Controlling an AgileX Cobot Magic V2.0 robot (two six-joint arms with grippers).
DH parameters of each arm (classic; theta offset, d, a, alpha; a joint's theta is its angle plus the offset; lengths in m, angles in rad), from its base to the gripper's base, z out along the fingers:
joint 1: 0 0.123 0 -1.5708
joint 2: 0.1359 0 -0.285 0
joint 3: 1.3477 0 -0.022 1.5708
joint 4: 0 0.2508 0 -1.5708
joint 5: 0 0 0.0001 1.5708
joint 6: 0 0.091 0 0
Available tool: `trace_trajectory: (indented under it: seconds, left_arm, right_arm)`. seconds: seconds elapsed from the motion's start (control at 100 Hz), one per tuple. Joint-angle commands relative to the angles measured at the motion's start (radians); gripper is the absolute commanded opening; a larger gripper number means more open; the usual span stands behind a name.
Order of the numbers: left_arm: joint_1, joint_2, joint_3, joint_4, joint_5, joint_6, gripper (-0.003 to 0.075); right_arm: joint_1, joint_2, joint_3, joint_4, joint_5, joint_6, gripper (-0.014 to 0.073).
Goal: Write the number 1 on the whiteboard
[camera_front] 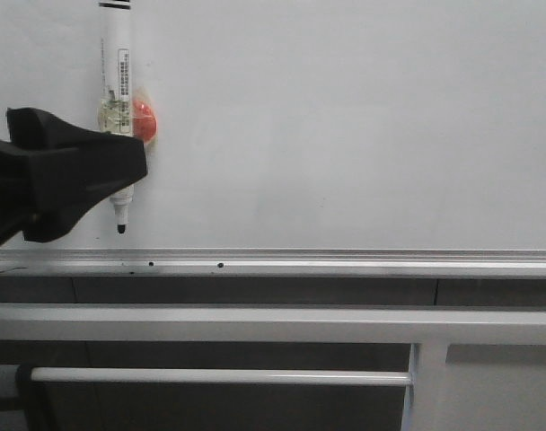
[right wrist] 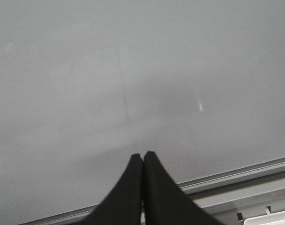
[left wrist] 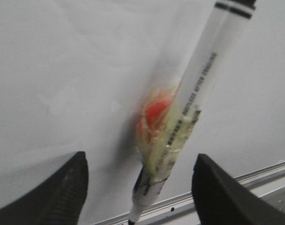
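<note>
The whiteboard (camera_front: 345, 126) is a large pale glossy panel with a silver rail (camera_front: 363, 262) along its lower edge. No number 1 stroke shows on it. A white marker pen (camera_front: 118, 81) with a black tip pointing down hangs on the board, taped to a red magnet (camera_front: 144, 119). My left gripper (camera_front: 120, 175) is open, with its black fingers either side of the pen (left wrist: 198, 79) near the magnet (left wrist: 154, 112), and not touching it. My right gripper (right wrist: 143, 154) is shut and empty in front of bare board (right wrist: 133, 61); it is out of the front view.
Small black dots (camera_front: 220, 265) mark the silver rail. White horizontal metal bars (camera_front: 255, 323) run below the board, with a thinner bar (camera_front: 219, 377) lower down and a white upright (camera_front: 427, 386) at the right.
</note>
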Motion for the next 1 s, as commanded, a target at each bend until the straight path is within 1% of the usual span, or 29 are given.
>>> trace_trajectory:
  seconds: [0.0,0.07,0.3,0.37,0.46,0.51,0.53,0.56,0.58,0.61,0.63,0.74,0.86,0.92,0.99]
  left_arm:
    - [-0.002,-0.011,-0.022,0.066,-0.085,-0.004,0.0319]
    - [-0.002,-0.009,-0.022,0.076,-0.085,-0.004,0.0293]
    - [-0.002,0.056,-0.022,0.076,-0.097,-0.02,0.0295]
    - [-0.002,0.081,-0.022,0.076,-0.126,-0.042,0.0294]
    - [-0.002,0.102,-0.022,0.072,-0.212,-0.052,0.0283]
    - [-0.002,0.109,-0.022,0.058,-0.246,-0.052,0.0238]
    - [-0.002,0.109,-0.022,0.053,-0.249,-0.052,0.0205]
    - [-0.002,0.109,-0.022,0.045,-0.249,-0.052,0.0134]
    - [-0.002,0.109,-0.022,0.044,-0.249,-0.052,0.0102]
    - [-0.002,0.109,-0.02,0.046,-0.246,-0.052,0.0013]
    - [-0.002,0.109,-0.02,0.054,-0.237,-0.052,-0.002]
    - [-0.002,0.109,-0.018,0.087,-0.207,-0.052,-0.002]
    - [-0.028,0.109,-0.017,0.119,-0.207,-0.052,-0.002]
    - [-0.049,0.109,-0.013,0.121,-0.207,-0.052,-0.002]
    - [-0.075,0.109,0.0,0.123,-0.207,-0.047,-0.002]
  right_arm:
    - [0.016,0.022,-0.035,-0.004,-0.075,-0.008,-0.0064]
    - [0.032,0.022,-0.035,-0.004,-0.075,-0.008,-0.0064]
    - [0.042,0.022,-0.035,-0.005,-0.082,-0.008,-0.0064]
    - [0.042,0.022,-0.035,-0.005,-0.081,-0.008,-0.0064]
    - [0.042,0.022,-0.035,-0.005,-0.081,-0.008,-0.0064]
    - [0.042,0.022,-0.035,-0.005,-0.081,-0.008,-0.0063]
    - [0.042,0.022,-0.035,-0.005,-0.081,-0.008,-0.0064]
    - [0.042,0.022,-0.035,-0.005,-0.081,-0.008,-0.0064]
    - [0.042,0.022,-0.035,-0.005,-0.081,-0.008,-0.0064]
    - [0.042,0.022,-0.035,-0.005,-0.082,-0.008,-0.0064]
    - [0.042,0.022,-0.035,-0.005,-0.082,-0.008,-0.0064]
    - [0.042,0.022,-0.035,-0.005,-0.107,-0.008,-0.0064]
    - [0.044,0.022,-0.035,-0.005,-0.185,-0.008,-0.0064]
    - [0.054,0.022,-0.036,0.04,-0.192,-0.008,-0.0064]
    - [0.08,0.025,-0.036,0.105,-0.142,-0.008,-0.0064]
